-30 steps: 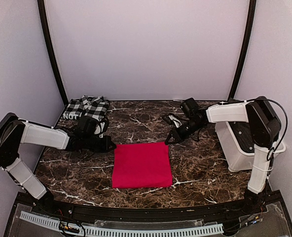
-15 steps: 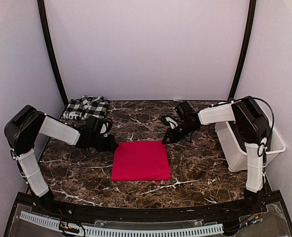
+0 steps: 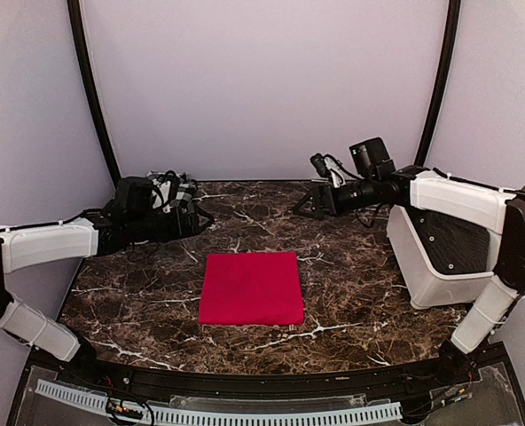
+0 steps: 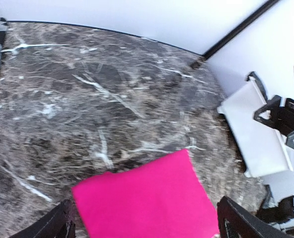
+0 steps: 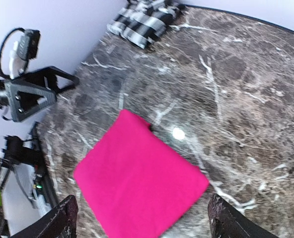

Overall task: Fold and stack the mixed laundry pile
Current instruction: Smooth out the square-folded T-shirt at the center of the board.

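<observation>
Our left claw [image 4: 147, 219] and right claw [image 5: 146, 214] stand spread, empty; we judge the red garment [image 3: 251, 287] folded; next, the checked garment [image 5: 146, 19] needs grasping.

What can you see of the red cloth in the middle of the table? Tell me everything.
The red garment is plain, bright red soft cloth with no print or lettering visible. It is folded into a flat, roughly square packet with fairly straight edges and lies near the middle of the dark marble-patterned table. Only the table touches it and nothing sits on it. The checked garment lies apart at the far left corner.
</observation>
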